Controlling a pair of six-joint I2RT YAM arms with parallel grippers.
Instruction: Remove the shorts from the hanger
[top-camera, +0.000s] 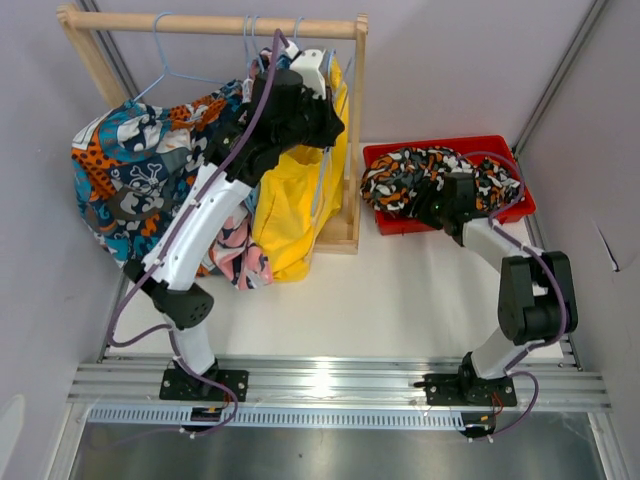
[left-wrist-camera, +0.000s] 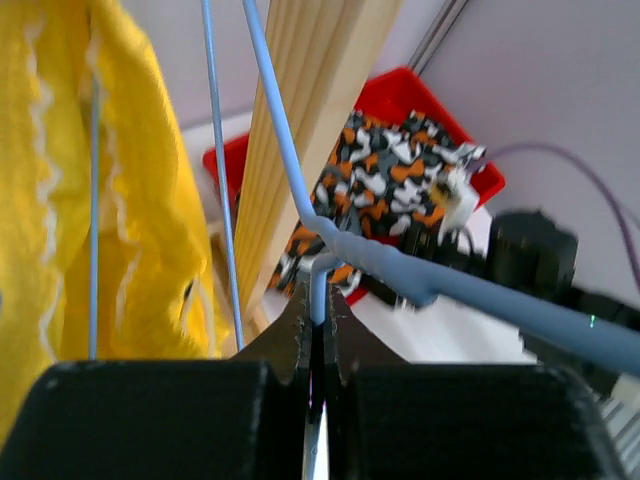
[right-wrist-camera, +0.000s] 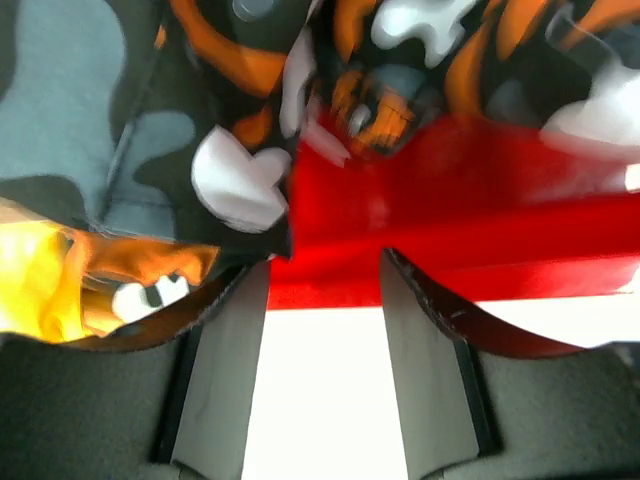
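Left fingers (left-wrist-camera: 293, 338) pinch shut on the blue hanger (left-wrist-camera: 283, 160) at the wooden rack (top-camera: 357, 120), yellow shorts (top-camera: 290, 210) hanging just beside them; right fingers (right-wrist-camera: 428, 390) stand spread at the red bin (top-camera: 505, 145) beside the rack, blotched shorts (top-camera: 410, 175) heaped inside, just past their tips.

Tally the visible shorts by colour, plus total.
Teal-orange-white patchwork shorts: 1
Yellow shorts: 1
Pink shorts with dark marks: 1
Black-orange-white blotched shorts, in the red bin: 1
Total: 4
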